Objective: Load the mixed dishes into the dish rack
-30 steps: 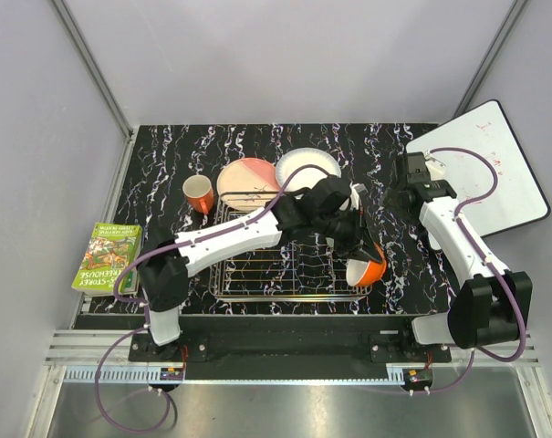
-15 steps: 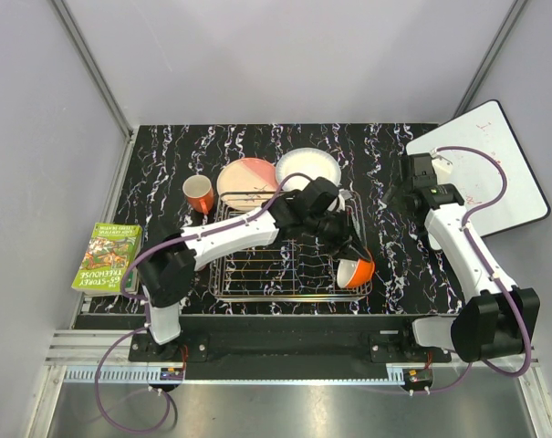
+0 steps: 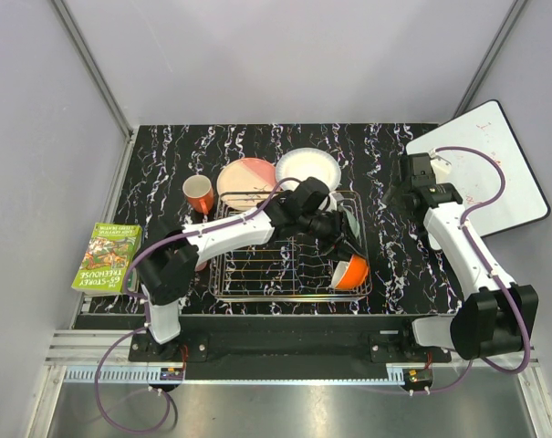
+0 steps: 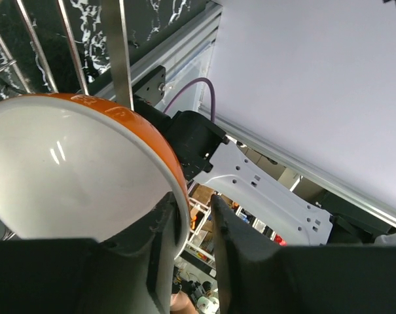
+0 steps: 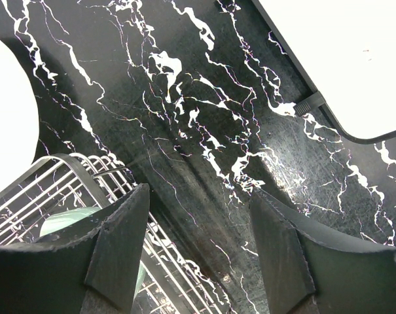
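Sitting in the silver wire dish rack (image 3: pixel 257 274), the orange white-lined bowl (image 3: pixel 351 272) is straddled by the parted left gripper (image 4: pixel 194 209); right gripper (image 5: pixel 199 193) is spread empty; orange mug (image 3: pixel 199 192), pink-and-peach plate (image 3: pixel 246 181), white plate (image 3: pixel 305 167) are unloaded.

Black marbled table (image 3: pixel 166 155): dish rack (image 3: pixel 257 269) near front; orange mug (image 3: pixel 199 192), pink-and-peach plate (image 3: pixel 244 178), white plate (image 3: pixel 309 167) behind; green book (image 3: pixel 106 258) left edge.

we see the orange bowl (image 3: pixel 350 272) come in from the right rim of the dish rack (image 3: pixel 276 294) and settle, tilted, in its near right corner. the left tool (image 4: pixel 194 209) draws back toward the rack's middle, and its jaws start to part around the bowl's rim. the right tool (image 5: pixel 199 196) rises slightly, its elbow swinging outward.
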Controlling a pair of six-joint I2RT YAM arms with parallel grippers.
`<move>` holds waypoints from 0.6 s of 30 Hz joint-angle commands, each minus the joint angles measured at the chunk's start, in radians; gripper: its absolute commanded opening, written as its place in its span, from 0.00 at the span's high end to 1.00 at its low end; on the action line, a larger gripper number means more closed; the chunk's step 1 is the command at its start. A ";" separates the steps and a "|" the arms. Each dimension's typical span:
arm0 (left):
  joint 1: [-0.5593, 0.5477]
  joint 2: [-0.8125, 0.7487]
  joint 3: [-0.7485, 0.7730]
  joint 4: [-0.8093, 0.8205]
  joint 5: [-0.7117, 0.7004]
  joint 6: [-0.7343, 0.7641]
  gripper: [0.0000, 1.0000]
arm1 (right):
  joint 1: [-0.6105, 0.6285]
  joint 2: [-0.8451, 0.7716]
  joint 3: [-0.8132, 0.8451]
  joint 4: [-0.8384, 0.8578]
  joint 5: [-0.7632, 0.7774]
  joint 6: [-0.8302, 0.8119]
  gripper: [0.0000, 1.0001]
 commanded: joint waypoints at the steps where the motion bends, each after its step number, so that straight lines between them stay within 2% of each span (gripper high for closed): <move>1: 0.002 0.004 0.011 0.104 0.086 -0.028 0.67 | -0.006 -0.009 0.031 0.011 0.016 -0.009 0.30; 13: 0.022 0.090 0.053 0.167 0.092 -0.013 0.66 | -0.006 -0.034 0.018 0.005 0.025 -0.011 0.29; 18: 0.047 0.078 0.030 0.127 0.078 0.019 0.65 | -0.006 -0.037 0.021 0.005 0.025 -0.011 0.28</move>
